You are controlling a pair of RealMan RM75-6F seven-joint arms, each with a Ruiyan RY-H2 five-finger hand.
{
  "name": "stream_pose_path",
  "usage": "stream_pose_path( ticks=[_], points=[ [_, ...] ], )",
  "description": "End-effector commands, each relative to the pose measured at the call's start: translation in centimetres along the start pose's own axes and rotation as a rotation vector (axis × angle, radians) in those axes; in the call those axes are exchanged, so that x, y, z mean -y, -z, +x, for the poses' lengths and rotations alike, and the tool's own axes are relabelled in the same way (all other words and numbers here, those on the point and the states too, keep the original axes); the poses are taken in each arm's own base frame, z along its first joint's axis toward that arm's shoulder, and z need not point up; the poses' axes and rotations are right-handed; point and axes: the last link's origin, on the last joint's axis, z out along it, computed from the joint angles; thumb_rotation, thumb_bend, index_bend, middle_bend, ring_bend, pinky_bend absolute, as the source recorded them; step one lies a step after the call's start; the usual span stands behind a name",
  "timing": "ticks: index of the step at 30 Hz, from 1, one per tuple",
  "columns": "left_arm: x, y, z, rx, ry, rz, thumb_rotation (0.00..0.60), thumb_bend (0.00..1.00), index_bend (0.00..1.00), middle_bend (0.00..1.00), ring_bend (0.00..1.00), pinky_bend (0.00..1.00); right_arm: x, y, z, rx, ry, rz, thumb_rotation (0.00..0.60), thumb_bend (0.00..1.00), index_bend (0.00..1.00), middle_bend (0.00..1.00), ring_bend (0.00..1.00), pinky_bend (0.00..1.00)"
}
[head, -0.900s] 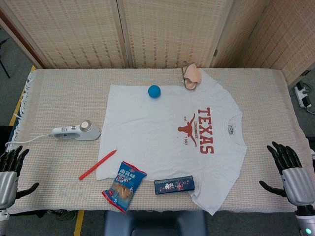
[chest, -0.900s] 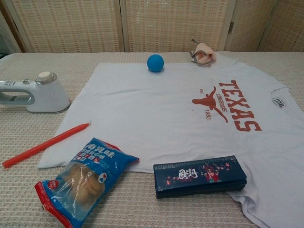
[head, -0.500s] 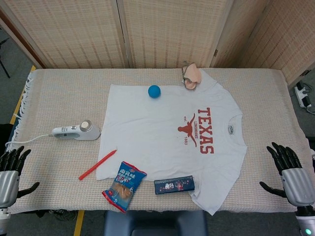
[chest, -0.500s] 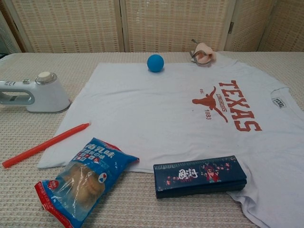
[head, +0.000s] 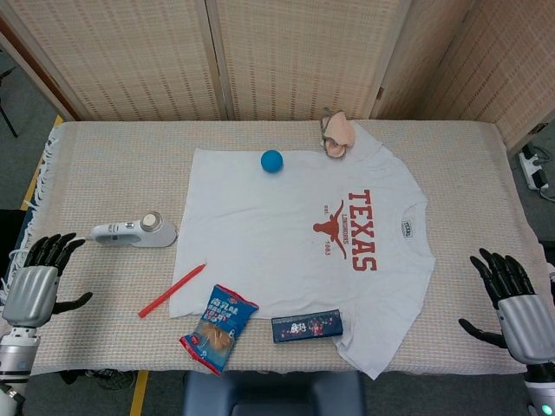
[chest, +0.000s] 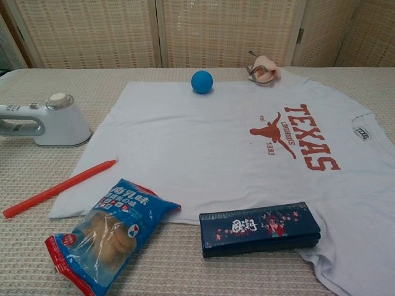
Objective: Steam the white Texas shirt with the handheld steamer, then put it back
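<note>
Since 0.5 s ago my left hand [head: 35, 282] moves from lower left toward the handheld steamer [head: 136, 231], fingers spread, empty | right hand [head: 512, 299] idles spread at lower right | white Texas shirt [head: 299, 251] lies flat mid-frame for steaming, blue ball [head: 272, 160] and pencil case [head: 306, 327] resting on it | steamer sits left of shirt, untouched.

Looks like a staged robot test bay rather than a home: woven folding screens [head: 286, 56] closing off the back, a desk [head: 113, 165] draped in a beige woven cloth, yellow floor tape [head: 39, 178] along its left edge, a power strip [head: 535, 169] on grey floor at right, and unrelated props laid out, such as a blue ball [head: 271, 160] and a snack packet [head: 218, 328].
</note>
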Motion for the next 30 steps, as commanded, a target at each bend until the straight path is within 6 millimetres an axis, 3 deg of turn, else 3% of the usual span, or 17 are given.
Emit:
stream_pose_path(
  ticks=[1, 5, 11, 17, 30],
  points=[
    [-1.3, -3.9, -1.1, 0.030, 0.004, -0.025, 0.600, 0.12, 0.22, 0.17, 0.12, 0.12, 0.0, -0.1, 0.2, -0.008, 0.000, 0.001, 0.576, 0.00, 0.00, 0.00, 0.00, 0.00],
    [-2.1, -7.6, -2.8, 0.063, -0.024, -0.022, 0.600, 0.19, 0.21, 0.17, 0.12, 0.13, 0.0, -0.1, 0.3, -0.007, 0.001, 0.002, 0.577, 0.00, 0.00, 0.00, 0.00, 0.00],
    [-2.4, -11.6, -4.8, 0.091, -0.069, 0.016, 0.600, 0.28, 0.21, 0.17, 0.12, 0.19, -0.3, 0.0, 0.5, -0.012, 0.005, -0.017, 0.579, 0.00, 0.00, 0.00, 0.00, 0.00],
    [-2.3, -13.7, -6.4, 0.122, -0.105, 0.053, 0.600, 0.29, 0.21, 0.18, 0.12, 0.19, -0.7, 0.1, 0.5, -0.009, 0.004, -0.042, 0.579, 0.00, 0.00, 0.00, 0.00, 0.00],
    [-2.1, -16.0, -8.9, 0.141, -0.207, 0.096, 0.600, 0.31, 0.27, 0.23, 0.17, 0.20, -0.9, -0.2, 0.0, 0.010, 0.002, -0.055, 0.580, 0.00, 0.00, 0.00, 0.00, 0.00]
  ],
)
